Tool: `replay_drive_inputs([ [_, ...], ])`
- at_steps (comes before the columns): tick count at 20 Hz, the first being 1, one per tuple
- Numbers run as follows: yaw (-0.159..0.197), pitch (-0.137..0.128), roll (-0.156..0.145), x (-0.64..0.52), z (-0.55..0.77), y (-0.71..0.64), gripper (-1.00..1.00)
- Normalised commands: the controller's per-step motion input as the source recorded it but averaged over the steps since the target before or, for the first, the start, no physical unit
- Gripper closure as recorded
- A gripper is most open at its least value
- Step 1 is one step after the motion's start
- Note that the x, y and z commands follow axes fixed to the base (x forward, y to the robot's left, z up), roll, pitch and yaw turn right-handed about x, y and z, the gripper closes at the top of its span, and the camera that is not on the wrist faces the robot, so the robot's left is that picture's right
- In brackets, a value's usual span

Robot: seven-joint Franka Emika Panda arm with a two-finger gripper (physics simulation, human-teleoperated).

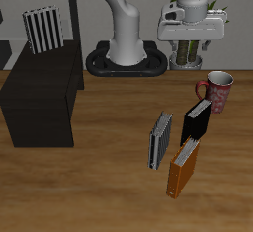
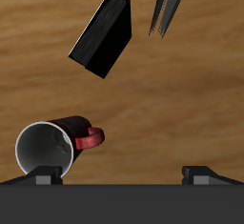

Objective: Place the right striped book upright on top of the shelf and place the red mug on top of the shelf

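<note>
– Claw point(image 2: 119, 175) open or shut?
– Spread wide and empty. Both fingertips show in the wrist view with a broad gap and nothing between them. It hangs high above the bench point(image 1: 109, 192), I'd say to clear the things below while it lines up.

– What lies closest to it?
– The red mug point(image 2: 52, 150), standing upright below the claw point(image 1: 195, 31). It is off toward one finger, not centred in the gap. Its mouth faces up at the claw and its handle points toward the gap. It is not yet on the shelf, so it looks like the part left to do.

– And past the mug?
– A black book point(image 2: 103, 37) just beyond it, apart from the mug. Then comes a grey striped book point(image 1: 161, 140), seen edge-on from the wrist. An orange book point(image 1: 183, 167) lies farther again, its edge just inside the claw's own view. None of those belong to the job, and they look clear of a straight drop onto the mug.

– Where is the right striped book?
– Well away from the claw, standing upright on the shelf point(image 1: 40, 98), toward its back. With the right striped book point(image 1: 42, 29) set there, that half looks done. The top nearer the claw is bare for the mug.

– Next move?
– Probably centre over the rim, then descend.
</note>
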Motion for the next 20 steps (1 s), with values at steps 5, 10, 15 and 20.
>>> replay_drive_inputs([
  [5, -0.004, -0.053, -0.072, -0.08, -0.11, 0.33, -1.00],
  [10, -0.055, 0.025, -0.025, -0.04, -0.07, 0.29, -1.00],
  [15, -0.043, -0.007, -0.013, -0.10, -0.09, 0.25, -1.00],
  [20, -0.005, -0.031, -0.017, -0.15, -0.17, 0.32, -1.00],
])
